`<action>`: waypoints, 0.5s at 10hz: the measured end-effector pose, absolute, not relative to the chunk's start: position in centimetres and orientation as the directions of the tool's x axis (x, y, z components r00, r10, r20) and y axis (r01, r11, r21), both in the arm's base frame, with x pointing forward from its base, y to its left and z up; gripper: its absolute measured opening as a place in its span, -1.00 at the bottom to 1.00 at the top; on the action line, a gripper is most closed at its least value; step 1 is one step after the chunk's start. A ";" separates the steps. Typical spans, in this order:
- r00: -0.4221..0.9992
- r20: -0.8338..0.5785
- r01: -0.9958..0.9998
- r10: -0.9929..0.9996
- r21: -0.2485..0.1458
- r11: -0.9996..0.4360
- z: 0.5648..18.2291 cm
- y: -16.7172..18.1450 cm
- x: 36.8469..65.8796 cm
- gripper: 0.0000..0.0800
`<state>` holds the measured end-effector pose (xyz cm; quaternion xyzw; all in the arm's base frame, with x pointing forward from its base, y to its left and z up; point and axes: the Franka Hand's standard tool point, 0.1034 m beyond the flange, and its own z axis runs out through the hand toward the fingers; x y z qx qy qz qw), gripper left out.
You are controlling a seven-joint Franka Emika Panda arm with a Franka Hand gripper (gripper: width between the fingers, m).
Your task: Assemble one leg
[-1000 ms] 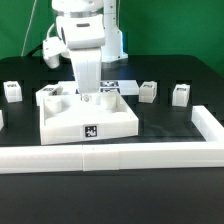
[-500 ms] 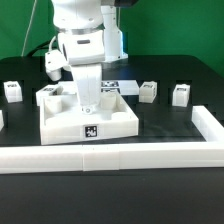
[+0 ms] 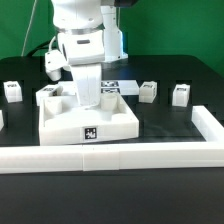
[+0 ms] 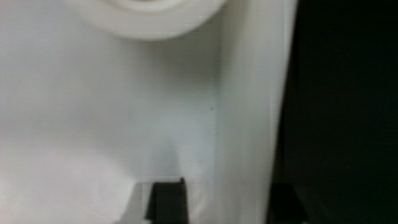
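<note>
My claw (image 3: 88,102) straddles the wall of the square tray part (image 3: 60,123), its tips hidden behind the raised rim in the exterior view. Whether they are apart or pinching the wall I cannot tell. The wrist view gives smooth white plastic, a pale round boss (image 4: 160,14), the black table (image 4: 347,100) and my two dark fingertips, either side of the wall. I judge no leg is in my hold: one leg (image 3: 148,91) sits on the table at the exterior view's right, another (image 3: 181,93) beyond it, a third (image 3: 12,90) at the left, all well apart from me. So I reckon this step is positioning the tray. Next calls for sliding the tray right by its wall, then squaring onto a small, hard, flat-faced, tagged block
</note>
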<state>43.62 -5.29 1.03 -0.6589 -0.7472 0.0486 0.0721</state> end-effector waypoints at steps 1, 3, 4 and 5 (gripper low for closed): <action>-0.121 0.042 0.979 0.992 -0.159 0.126 1.1 -5.3 43.8 -0.82; -0.121 0.041 0.980 0.992 -0.155 0.126 1.2 -5.4 43.9 -0.82; -0.121 0.041 0.980 0.992 -0.154 0.126 1.2 -5.4 44.0 -0.82; -0.121 0.041 0.980 0.992 -0.153 0.126 1.2 -5.4 44.0 -0.82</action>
